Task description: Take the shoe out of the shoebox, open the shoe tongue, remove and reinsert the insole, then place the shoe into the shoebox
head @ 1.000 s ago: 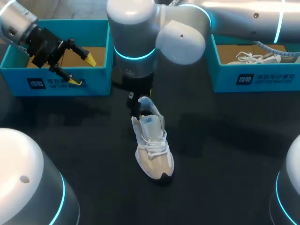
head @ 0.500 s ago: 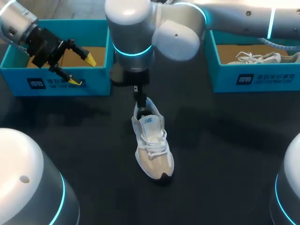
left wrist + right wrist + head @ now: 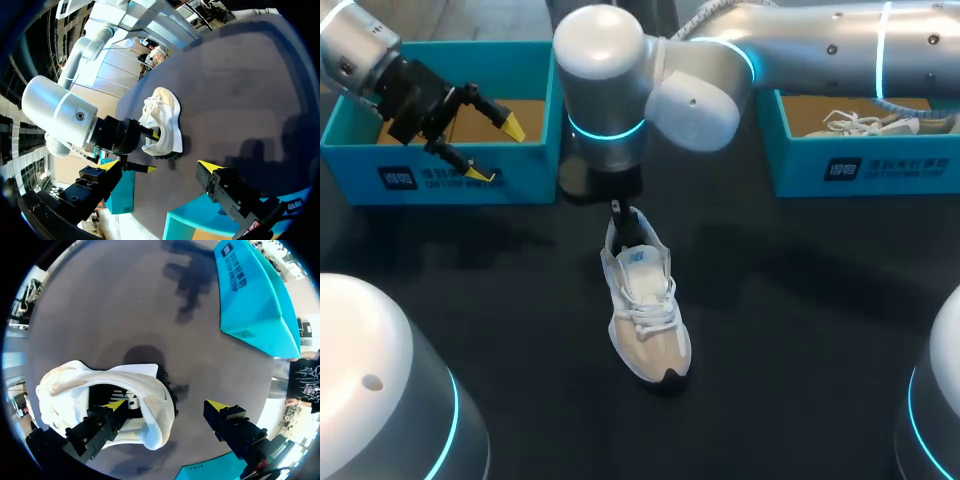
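A white and beige shoe lies on the dark table, toe toward the front. My right arm reaches in past the middle, and its gripper hangs over the shoe's heel. In the right wrist view that gripper is open. One finger sits inside the shoe opening, the other outside the heel, so the heel collar lies between them. My left gripper is open above the front wall of the left teal shoebox. In the left wrist view the shoe lies well ahead of its fingers.
A second teal shoebox at the back right holds another white shoe. The left box lies farther back and to the left of the right gripper. Bare dark table surrounds the shoe.
My right arm has shifted a little, bringing its gripper slightly to the right over the shoe's heel. The shoe and the left arm have kept still.
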`<state>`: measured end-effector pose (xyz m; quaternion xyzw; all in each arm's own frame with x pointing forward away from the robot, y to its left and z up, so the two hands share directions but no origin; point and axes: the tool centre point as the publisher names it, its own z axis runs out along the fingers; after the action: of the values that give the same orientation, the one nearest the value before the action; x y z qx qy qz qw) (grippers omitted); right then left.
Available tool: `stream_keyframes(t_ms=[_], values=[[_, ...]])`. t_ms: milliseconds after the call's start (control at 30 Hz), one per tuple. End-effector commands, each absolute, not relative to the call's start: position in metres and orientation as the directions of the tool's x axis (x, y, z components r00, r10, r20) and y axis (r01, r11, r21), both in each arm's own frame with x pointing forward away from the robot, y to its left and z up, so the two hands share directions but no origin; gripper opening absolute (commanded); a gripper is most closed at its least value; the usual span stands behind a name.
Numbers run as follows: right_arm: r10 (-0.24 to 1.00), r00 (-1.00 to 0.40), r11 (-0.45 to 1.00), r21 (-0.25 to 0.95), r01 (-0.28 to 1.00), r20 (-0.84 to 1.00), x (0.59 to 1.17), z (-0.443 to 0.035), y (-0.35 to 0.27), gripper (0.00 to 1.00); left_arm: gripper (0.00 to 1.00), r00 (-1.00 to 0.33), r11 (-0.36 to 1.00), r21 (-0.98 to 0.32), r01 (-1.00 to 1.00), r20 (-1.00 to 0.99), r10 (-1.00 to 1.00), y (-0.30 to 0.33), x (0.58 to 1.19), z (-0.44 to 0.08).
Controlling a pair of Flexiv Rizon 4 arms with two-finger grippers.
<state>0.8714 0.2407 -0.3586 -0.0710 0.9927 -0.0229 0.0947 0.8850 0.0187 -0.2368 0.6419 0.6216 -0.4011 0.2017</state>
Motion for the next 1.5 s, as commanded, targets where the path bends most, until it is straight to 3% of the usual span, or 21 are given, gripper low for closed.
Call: stream_keyframes(t_ms=[33, 133, 500, 833, 1500], values=[[-0.144, -0.975, 0.989, -0.063, -0.135, -0.17, 0.877, -0.369, 0.241, 0.95, 1.0, -0.093, -0.146, -0.239, 0.96, -0.764, 0.638, 0.019, 0.885, -0.236], [-0.133, -0.977, 0.99, -0.071, -0.123, -0.168, 0.877, -0.371, 0.237, 0.51, 1.0, -0.093, -0.146, -0.239, 0.96, -0.764, 0.638, 0.019, 0.885, -0.236], [-0.105, -0.982, 0.993, -0.073, -0.094, -0.156, 0.874, -0.379, 0.236, 0.0, 1.0, -0.093, -0.146, -0.239, 0.96, -0.764, 0.638, 0.019, 0.885, -0.236], [-0.075, -0.986, 0.993, -0.104, -0.06, -0.147, 0.869, -0.353, 0.232, 0.0, 1.0, -0.093, -0.146, -0.239, 0.96, -0.764, 0.638, 0.019, 0.885, -0.236], [-0.093, -0.964, 0.996, -0.025, -0.089, -0.25, 0.861, -0.184, 0.223, 0.0, 1.0, -0.093, -0.146, -0.239, 0.96, -0.764, 0.638, 0.019, 0.885, -0.236]])
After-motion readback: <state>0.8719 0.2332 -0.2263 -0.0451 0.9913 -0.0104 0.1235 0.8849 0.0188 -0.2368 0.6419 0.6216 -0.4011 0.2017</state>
